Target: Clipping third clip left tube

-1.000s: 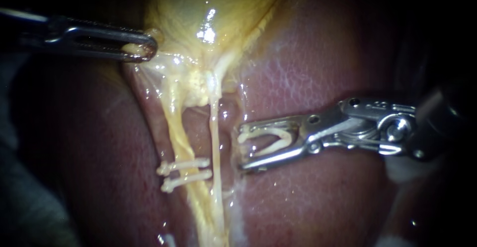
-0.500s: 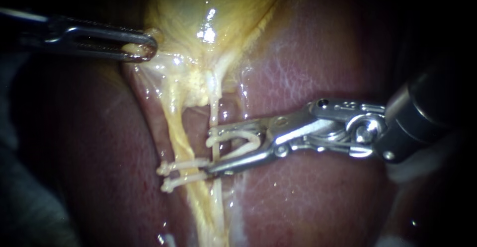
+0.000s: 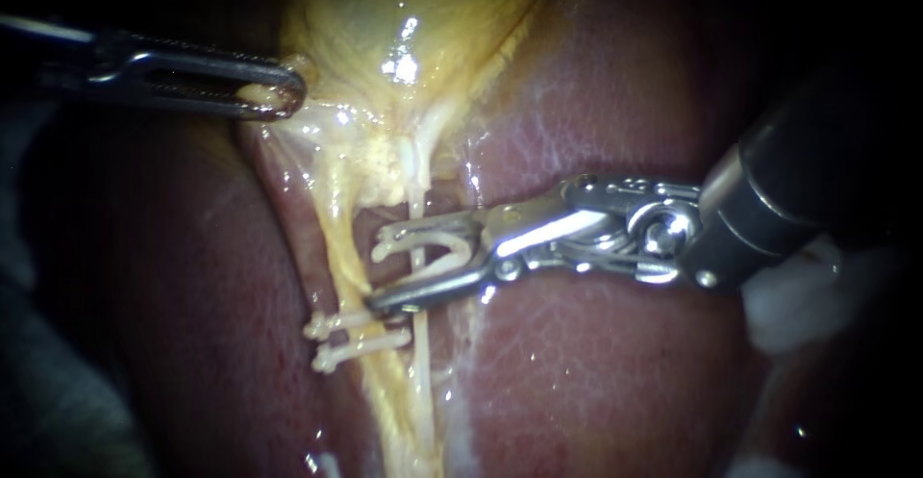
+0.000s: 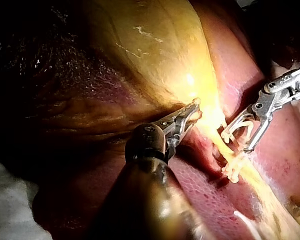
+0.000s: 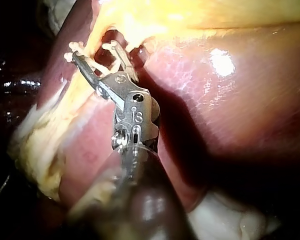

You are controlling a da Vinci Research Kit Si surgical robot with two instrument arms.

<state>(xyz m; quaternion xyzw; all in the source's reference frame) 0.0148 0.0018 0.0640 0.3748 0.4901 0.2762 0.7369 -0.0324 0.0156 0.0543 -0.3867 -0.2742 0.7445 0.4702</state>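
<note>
Since a second ago your right instrument has slid across the liver toward the left tube, carrying its open clip along. Its jaws stand wide apart, each pressed against one leg of that clip. They now straddle the thin right tube, just beside the left tube. The lower jaw's tip reaches the left tube's edge; you cannot tell whether it touches. Two set clips cross the left tube just past that tip, away from the gallbladder. Where the left tube meets the gallbladder, your left instrument has its jaws closed on a fold of gallbladder.
</note>
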